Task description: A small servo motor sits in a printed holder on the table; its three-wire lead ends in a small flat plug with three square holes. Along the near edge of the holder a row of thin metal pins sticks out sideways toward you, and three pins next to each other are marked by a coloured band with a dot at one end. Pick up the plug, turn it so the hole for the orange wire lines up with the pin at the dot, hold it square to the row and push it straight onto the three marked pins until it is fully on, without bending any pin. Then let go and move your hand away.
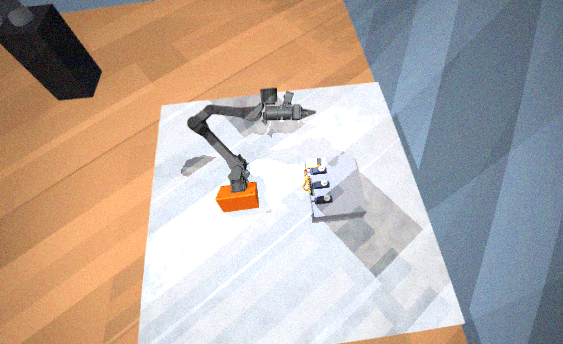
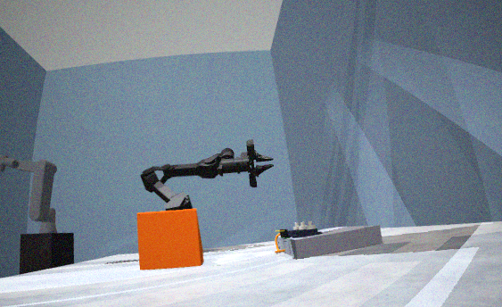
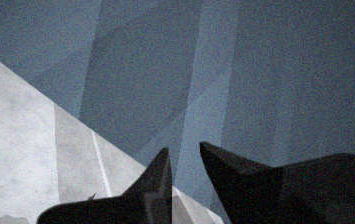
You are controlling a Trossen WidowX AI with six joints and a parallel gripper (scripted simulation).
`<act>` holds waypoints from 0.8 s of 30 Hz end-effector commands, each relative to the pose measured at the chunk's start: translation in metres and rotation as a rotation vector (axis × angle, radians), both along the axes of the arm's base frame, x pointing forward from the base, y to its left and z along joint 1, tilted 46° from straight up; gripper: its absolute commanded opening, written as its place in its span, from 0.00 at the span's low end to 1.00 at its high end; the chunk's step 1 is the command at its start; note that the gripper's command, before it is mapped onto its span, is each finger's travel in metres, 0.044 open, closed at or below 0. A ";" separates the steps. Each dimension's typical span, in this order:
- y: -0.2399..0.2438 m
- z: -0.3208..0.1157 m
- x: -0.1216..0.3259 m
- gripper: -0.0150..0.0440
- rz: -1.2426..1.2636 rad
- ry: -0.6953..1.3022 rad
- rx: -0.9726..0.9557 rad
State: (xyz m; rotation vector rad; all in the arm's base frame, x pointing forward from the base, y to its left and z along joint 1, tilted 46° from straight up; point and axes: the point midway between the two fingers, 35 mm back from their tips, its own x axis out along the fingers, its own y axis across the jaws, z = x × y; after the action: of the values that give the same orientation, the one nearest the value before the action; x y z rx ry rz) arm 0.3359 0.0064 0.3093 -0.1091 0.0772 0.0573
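The holder (image 1: pixel 343 200) (image 2: pixel 340 241) is a low grey block on the table. Three small dark servos with pale round tops sit along its left side; the middle servo (image 1: pixel 321 184) shows in the top view. An orange and yellow lead (image 1: pixel 305 186) (image 2: pixel 276 243) loops at the holder's left edge. The plug, the pins and the coloured band are too small to make out. My gripper (image 1: pixel 315 112) (image 2: pixel 273 162) (image 3: pixel 184 150) is open, with a gap between its fingertips and nothing in it. It points sideways, high above the table and well away from the holder.
The arm stands on an orange block (image 1: pixel 238 200) (image 2: pixel 170 238), left of the holder. A black pedestal (image 1: pixel 51 55) (image 2: pixel 46 253) with a second, grey arm (image 2: pixel 43 192) stands far to the left. The wrist view shows the pale table top (image 3: pixel 18 130) and a blue-grey background.
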 end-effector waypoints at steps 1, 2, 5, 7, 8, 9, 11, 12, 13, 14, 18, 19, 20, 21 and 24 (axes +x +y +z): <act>0.007 -0.013 0.012 0.45 0.053 0.082 -0.074; 0.008 -0.017 0.015 0.45 0.069 0.105 -0.094; 0.014 -0.029 0.023 0.45 0.121 0.175 -0.153; 0.017 -0.038 0.029 0.45 0.158 0.220 -0.190; 0.019 -0.042 0.031 0.45 0.178 0.242 -0.209; 0.021 -0.046 0.033 0.45 0.198 0.264 -0.226; 0.024 -0.055 0.038 0.45 0.240 0.307 -0.260; 0.026 -0.060 0.040 0.45 0.262 0.328 -0.277; 0.028 -0.064 0.042 0.45 0.285 0.349 -0.293; 0.030 -0.068 0.043 0.45 0.308 0.370 -0.308; 0.037 -0.086 0.049 0.45 0.407 0.448 -0.365; 0.039 -0.091 0.051 0.45 0.434 0.467 -0.378; 0.041 -0.095 0.052 0.45 0.461 0.485 -0.390; 0.043 -0.100 0.053 0.45 0.488 0.502 -0.402; 0.048 -0.113 0.055 0.45 0.574 0.552 -0.432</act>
State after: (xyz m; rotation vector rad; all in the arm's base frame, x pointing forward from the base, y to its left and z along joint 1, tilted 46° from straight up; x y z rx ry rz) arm 0.3888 0.0498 0.2073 -0.5177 0.5735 0.5690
